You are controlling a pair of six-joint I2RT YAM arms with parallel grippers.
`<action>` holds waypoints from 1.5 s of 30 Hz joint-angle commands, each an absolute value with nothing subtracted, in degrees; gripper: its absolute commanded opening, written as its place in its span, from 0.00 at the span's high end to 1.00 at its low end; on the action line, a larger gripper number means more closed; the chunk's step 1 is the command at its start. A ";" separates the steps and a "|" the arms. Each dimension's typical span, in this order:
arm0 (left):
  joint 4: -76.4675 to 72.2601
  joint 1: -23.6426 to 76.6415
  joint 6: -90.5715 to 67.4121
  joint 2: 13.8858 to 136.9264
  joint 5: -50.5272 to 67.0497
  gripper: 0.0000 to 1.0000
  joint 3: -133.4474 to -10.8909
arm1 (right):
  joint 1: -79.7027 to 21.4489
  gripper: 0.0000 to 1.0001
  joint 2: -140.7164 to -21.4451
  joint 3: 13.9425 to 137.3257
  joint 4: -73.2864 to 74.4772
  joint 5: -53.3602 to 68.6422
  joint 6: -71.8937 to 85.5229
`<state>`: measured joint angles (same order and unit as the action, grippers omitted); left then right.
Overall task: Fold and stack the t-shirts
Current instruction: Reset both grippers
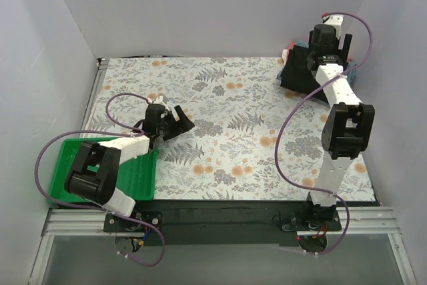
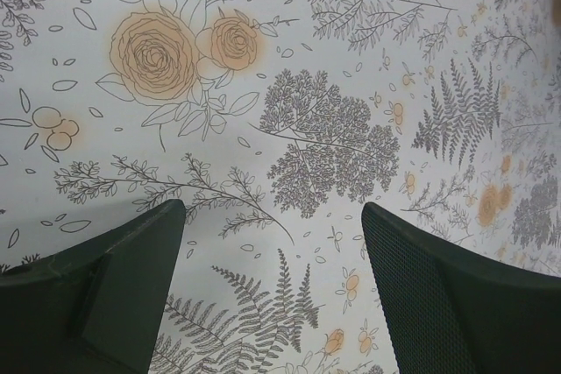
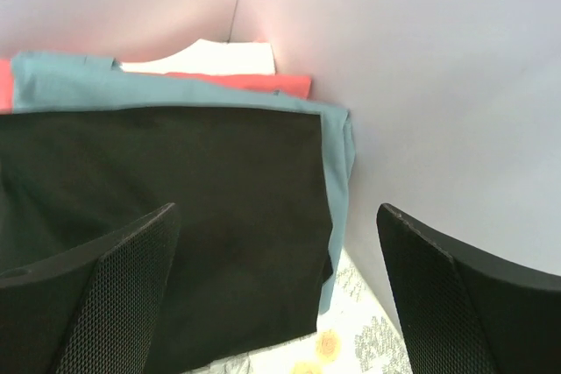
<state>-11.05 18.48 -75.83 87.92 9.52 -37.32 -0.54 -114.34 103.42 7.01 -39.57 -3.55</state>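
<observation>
**Right jaws wide over the folded stack; left jaws wide over bare cloth**

The floral table cover [image 1: 227, 138] filled most of the overhead view, closed in by pale walls [image 1: 200, 11] on three sides. At the near left edge lay the green tray [image 1: 145, 177], partly under the left arm.

The stack of t-shirts [image 1: 293, 79] sat in the far right corner, pressed close to where the walls meet. In the right wrist view the black t-shirt [image 3: 193, 208] lay on top, folded flat. The teal t-shirt [image 3: 340, 151] showed beneath it as a border along the far and right sides. A red t-shirt [image 3: 263, 83] peeked out behind that, and a white garment [image 3: 219, 59] lay at the very back against the wall.

The right gripper [image 3: 276, 216] hung over this stack with its jaws spread wide and nothing between them. The black shirt's right edge ran down through the gap between the fingers. The left finger [image 3: 105, 295] stood over black cloth and the right finger [image 3: 465, 295] stood off the stack, toward the wall. Whether either finger touched the cloth could not be told.

The left gripper [image 2: 272, 212] was over the middle-left of the table, well apart from the stack. Its jaws were also wide apart and empty, with only the flower print showing between them.
</observation>
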 commanded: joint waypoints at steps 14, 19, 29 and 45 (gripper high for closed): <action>-9.76 18.54 -70.67 73.05 -2.45 0.19 -40.87 | -8.26 0.02 -81.75 66.75 -1.49 -13.20 9.31; -9.06 20.04 -68.21 65.59 -8.60 0.19 -38.59 | -13.87 0.02 -74.02 56.09 -2.37 -8.08 11.42; -4.84 21.09 -66.36 60.56 -14.93 0.17 -37.35 | -24.78 0.04 -67.68 39.20 -7.65 -10.19 16.35; -1.93 21.27 -65.39 57.31 -24.08 0.17 -35.95 | -26.01 0.03 -64.16 37.44 -7.65 -15.21 14.15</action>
